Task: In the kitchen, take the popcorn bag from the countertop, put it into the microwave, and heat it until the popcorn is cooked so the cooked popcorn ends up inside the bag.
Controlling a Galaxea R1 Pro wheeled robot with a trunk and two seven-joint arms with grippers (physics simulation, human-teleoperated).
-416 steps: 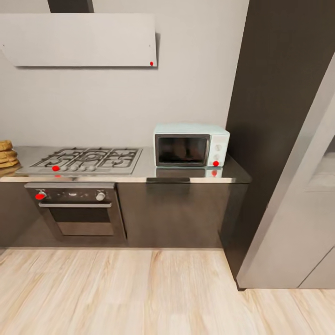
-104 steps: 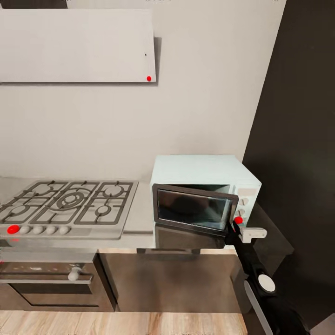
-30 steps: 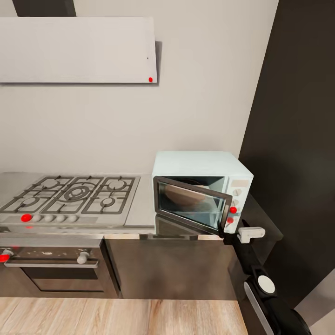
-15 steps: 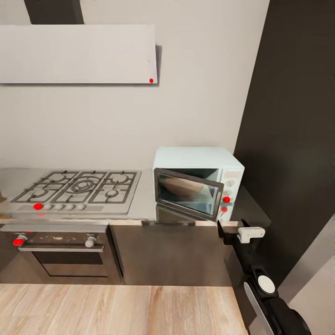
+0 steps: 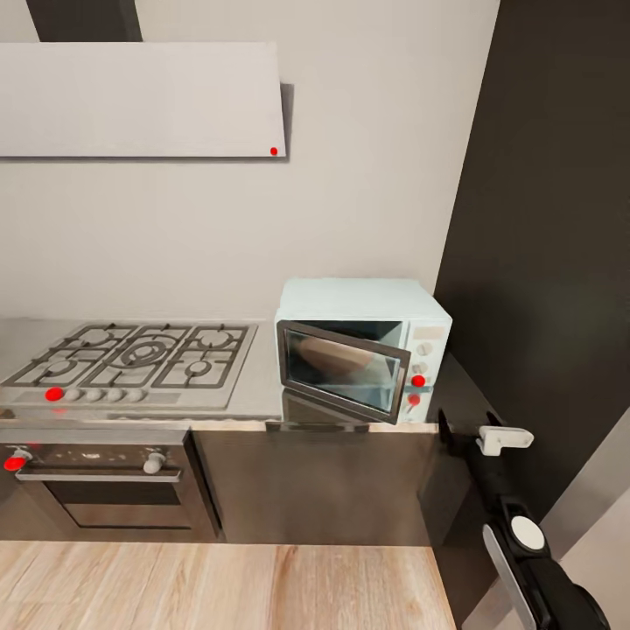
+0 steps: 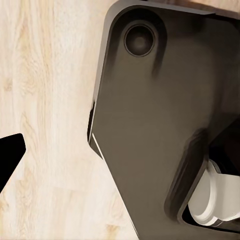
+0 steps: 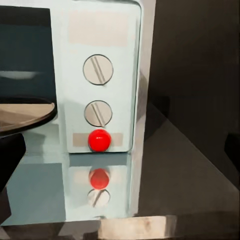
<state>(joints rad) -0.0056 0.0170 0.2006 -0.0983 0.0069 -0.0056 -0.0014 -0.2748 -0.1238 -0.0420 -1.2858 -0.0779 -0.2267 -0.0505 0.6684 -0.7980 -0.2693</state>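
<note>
The steel gas hob with dark grates (image 5: 131, 360) is sitting on the shiny grey metal-look surface (image 5: 260, 385). Right of it, the small boxy mint-blue microwave (image 5: 363, 346) is standing with its dark glass door hanging ajar, and a round turntable plate (image 7: 22, 114) is showing inside. The right claw (image 5: 472, 433) is hovering just off the microwave's front right corner, arm reaching up from below; can't tell if it's open or closed.

Landmark: microwave (image 5: 363, 346), on the worktop (image 5: 262, 389), door ajar.
Hob (image 5: 127, 354): left of microwave, on worktop.
Hood (image 5: 140, 98): on wall, above hob.
Oven (image 5: 96, 481): below hob.
Tall cabinet (image 5: 551, 219): right of microwave.
Right hand (image 5: 459, 433): before microwave, toward its right.
</note>
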